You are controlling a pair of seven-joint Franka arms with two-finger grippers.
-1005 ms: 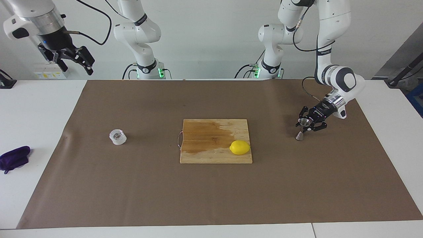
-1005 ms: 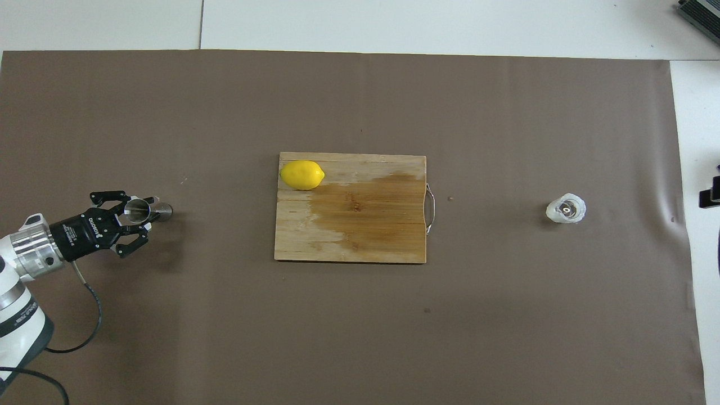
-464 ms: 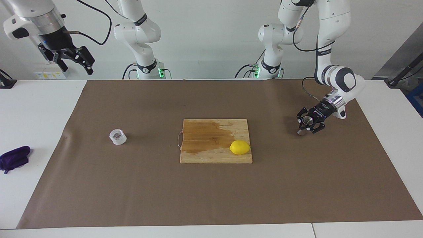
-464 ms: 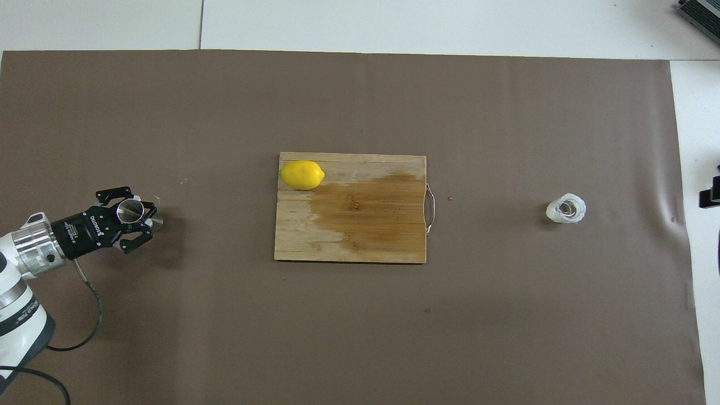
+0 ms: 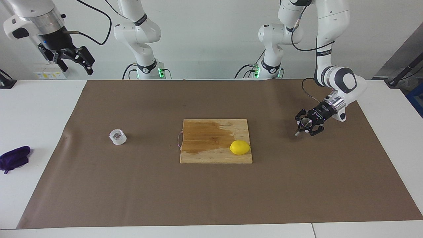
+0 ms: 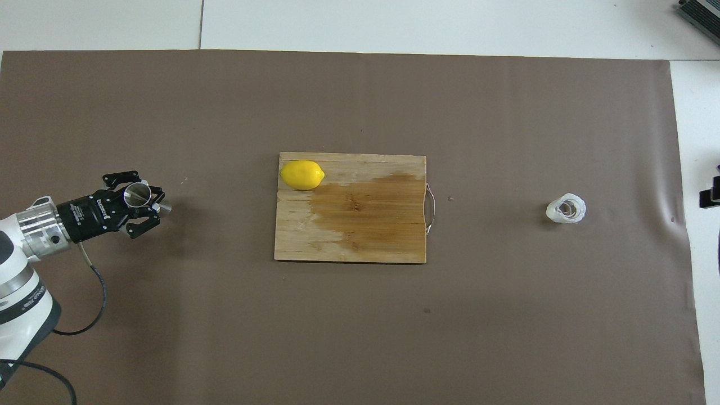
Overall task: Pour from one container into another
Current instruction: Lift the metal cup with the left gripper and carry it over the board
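The steel jigger (image 5: 305, 123) (image 6: 136, 194) hangs tilted just above the brown mat at the left arm's end of the table. My left gripper (image 5: 306, 127) (image 6: 147, 201) is shut on its narrow waist. The translucent plastic cup (image 5: 118, 137) (image 6: 566, 208) stands upright on the mat toward the right arm's end, with nothing touching it. My right gripper (image 5: 83, 61) waits high above the table's edge at that end, open and empty.
A wooden cutting board (image 5: 205, 138) (image 6: 365, 225) with a dark wet patch lies mid-table. A yellow lemon (image 5: 239, 147) (image 6: 302, 174) sits on its corner toward the left arm's end. A purple cloth (image 5: 14, 158) lies off the brown mat (image 5: 211, 191), past the cup.
My left gripper has closed on the jigger's waist and lifted it a little off the mat, tilting it. The right arm and the cup have not moved.
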